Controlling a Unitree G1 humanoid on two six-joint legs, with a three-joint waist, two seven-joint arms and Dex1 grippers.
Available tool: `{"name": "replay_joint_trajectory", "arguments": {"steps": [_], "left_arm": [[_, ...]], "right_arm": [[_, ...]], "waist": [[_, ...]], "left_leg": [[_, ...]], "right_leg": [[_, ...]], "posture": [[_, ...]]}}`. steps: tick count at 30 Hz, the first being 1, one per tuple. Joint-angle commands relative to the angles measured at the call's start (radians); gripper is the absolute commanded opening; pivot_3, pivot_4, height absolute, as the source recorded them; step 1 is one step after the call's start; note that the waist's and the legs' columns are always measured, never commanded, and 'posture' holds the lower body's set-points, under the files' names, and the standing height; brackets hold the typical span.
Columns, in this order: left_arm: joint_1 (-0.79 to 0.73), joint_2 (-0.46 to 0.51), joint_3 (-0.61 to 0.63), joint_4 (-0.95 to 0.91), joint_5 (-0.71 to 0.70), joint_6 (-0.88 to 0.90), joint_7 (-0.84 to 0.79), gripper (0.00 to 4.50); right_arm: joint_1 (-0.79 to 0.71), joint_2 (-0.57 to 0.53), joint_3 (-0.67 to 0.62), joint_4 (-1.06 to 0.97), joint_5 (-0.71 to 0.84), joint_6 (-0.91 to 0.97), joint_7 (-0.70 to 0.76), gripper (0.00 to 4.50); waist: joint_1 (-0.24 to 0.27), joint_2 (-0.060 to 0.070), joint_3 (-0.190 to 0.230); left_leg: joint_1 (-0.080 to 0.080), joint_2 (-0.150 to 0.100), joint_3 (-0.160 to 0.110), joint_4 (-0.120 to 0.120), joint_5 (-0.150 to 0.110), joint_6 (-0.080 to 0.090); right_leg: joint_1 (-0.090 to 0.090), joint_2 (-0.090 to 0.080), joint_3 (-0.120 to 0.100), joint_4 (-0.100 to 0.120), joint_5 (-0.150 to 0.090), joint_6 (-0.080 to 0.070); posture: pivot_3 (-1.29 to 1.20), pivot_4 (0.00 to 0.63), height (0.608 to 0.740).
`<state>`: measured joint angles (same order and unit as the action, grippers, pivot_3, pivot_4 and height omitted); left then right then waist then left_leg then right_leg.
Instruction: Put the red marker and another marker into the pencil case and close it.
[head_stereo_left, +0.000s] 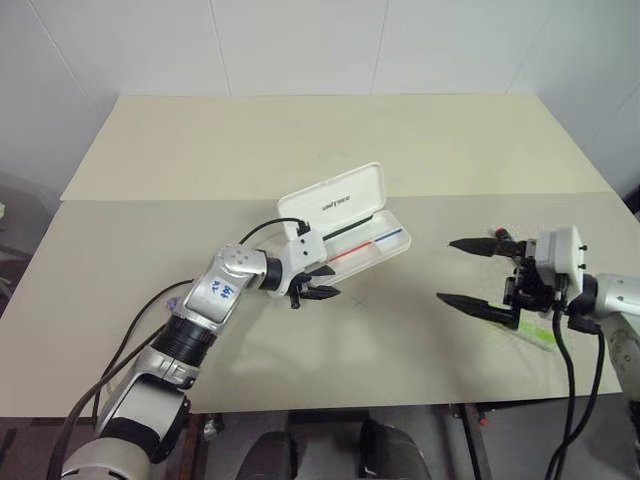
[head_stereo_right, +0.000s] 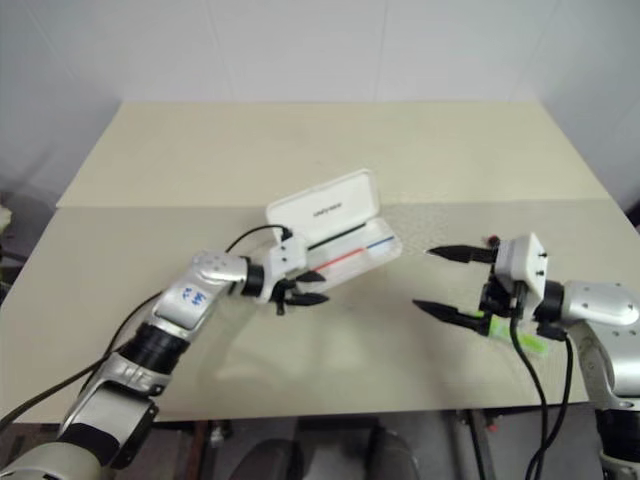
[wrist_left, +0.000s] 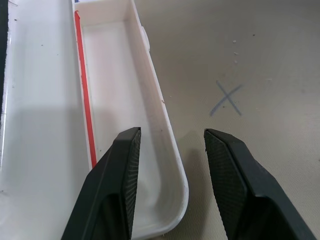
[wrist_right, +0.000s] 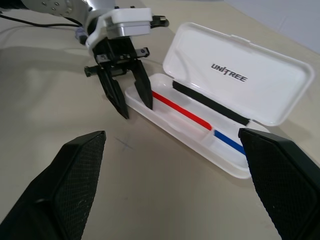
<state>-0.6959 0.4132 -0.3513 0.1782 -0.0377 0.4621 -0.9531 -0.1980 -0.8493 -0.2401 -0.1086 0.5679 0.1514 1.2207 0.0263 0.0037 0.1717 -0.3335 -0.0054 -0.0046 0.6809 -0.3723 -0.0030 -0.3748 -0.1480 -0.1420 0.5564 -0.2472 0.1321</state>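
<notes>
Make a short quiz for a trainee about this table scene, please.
1. True or false: the lid of the pencil case is shut.
2. Which tool hangs over the lime-green highlighter? A: the left tool. B: the right tool.
3. Does either tool hold anything?

Key
1. False: the lid stands open.
2. B. The left tool is at the near end of the pencil case.
3. No: both are open and empty.

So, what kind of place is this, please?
Probably a robot test room or lab: a plain beige table against white wall panels, an X mark drawn on the tabletop, and an open white pencil case, a highlighter and another marker laid out.
</notes>
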Motion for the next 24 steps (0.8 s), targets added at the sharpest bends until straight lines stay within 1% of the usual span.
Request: {"name": "replay_joint_trajectory", "arguments": {"steps": [1, 2, 4, 5, 6, 12, 17, 20, 24], "left_arm": [[0.013, 0.003, -0.028, 0.027, 0.019, 0.038, -0.012, 1.59], [0.013, 0.001, -0.031, 0.023, 0.017, 0.039, -0.016, 1.22], [0.021, -0.008, -0.029, -0.002, -0.004, 0.041, -0.032, 0.64], [0.025, -0.011, -0.028, -0.013, -0.011, 0.043, -0.036, 0.24], [0.026, -0.009, -0.032, -0.018, -0.009, 0.037, -0.042, 0.07], [0.023, 0.000, -0.046, -0.057, -0.020, -0.002, -0.090, 0.03], [0.023, 0.059, -0.069, -0.154, -0.033, 0.011, -0.178, 0.03], [0.035, 0.101, -0.087, -0.225, -0.041, 0.042, -0.225, 0.03], [0.049, 0.128, -0.098, -0.287, -0.033, 0.116, -0.231, 0.03]], "right_arm": [[-0.031, -0.013, -0.027, -0.007, 0.001, -0.022, 0.008, 4.50], [-0.038, -0.012, -0.026, -0.007, 0.000, -0.019, 0.006, 4.50], [-0.053, -0.011, -0.021, -0.019, -0.001, -0.011, -0.001, 4.50], [-0.061, -0.011, -0.020, -0.027, 0.000, -0.006, -0.004, 4.50], [-0.067, -0.011, -0.018, -0.034, 0.000, -0.002, -0.007, 4.50], [-0.090, -0.012, -0.013, -0.036, -0.004, 0.011, -0.012, 4.50], [-0.084, -0.013, -0.015, -0.047, -0.004, 0.022, -0.016, 4.50], [-0.082, -0.010, -0.012, -0.057, -0.003, 0.033, -0.021, 4.50], [-0.073, -0.006, -0.013, -0.075, 0.001, 0.045, -0.029, 4.50]], "waist": [[-0.001, 0.000, 0.000], [-0.001, 0.000, 0.000], [0.000, 0.000, 0.000], [0.001, 0.000, 0.000], [0.004, 0.000, 0.000], [0.007, -0.001, -0.001], [0.006, -0.001, -0.001], [0.005, -0.001, 0.000], [0.005, -0.001, 0.000]], "left_leg": [[0.000, 0.000, 0.000, 0.000, 0.000, 0.000], [0.000, 0.000, 0.000, 0.000, 0.000, 0.000], [0.000, 0.000, 0.000, 0.000, 0.000, 0.000], [0.000, 0.000, 0.000, 0.000, 0.000, 0.000], [0.000, 0.000, 0.001, 0.000, 0.000, 0.000], [-0.001, 0.000, 0.000, 0.001, 0.000, 0.000], [-0.001, 0.000, 0.001, 0.000, 0.000, 0.000], [-0.002, 0.000, 0.001, 0.000, 0.000, 0.000], [-0.002, 0.000, 0.001, 0.001, 0.000, 0.000]], "right_leg": [[0.000, 0.000, 0.000, 0.000, 0.000, 0.000], [0.000, 0.000, 0.000, 0.000, 0.000, 0.000], [0.000, 0.000, 0.001, 0.000, 0.000, 0.000], [0.000, 0.000, 0.001, 0.000, 0.000, 0.000], [0.000, 0.000, 0.001, 0.000, 0.000, 0.000], [0.000, 0.000, 0.001, 0.000, 0.000, 0.000], [-0.001, 0.000, 0.000, -0.001, 0.000, 0.000], [-0.001, 0.000, 0.000, -0.002, 0.000, 0.000], [-0.001, 0.000, 0.001, -0.001, 0.000, 0.000]], "posture": [[0.00, 0.150, 0.740], [0.00, 0.150, 0.740], [0.00, 0.150, 0.740], [0.00, 0.150, 0.740], [0.00, 0.150, 0.740], [0.00, 0.150, 0.740], [0.00, 0.150, 0.740], [0.00, 0.150, 0.740], [0.00, 0.150, 0.740]]}}
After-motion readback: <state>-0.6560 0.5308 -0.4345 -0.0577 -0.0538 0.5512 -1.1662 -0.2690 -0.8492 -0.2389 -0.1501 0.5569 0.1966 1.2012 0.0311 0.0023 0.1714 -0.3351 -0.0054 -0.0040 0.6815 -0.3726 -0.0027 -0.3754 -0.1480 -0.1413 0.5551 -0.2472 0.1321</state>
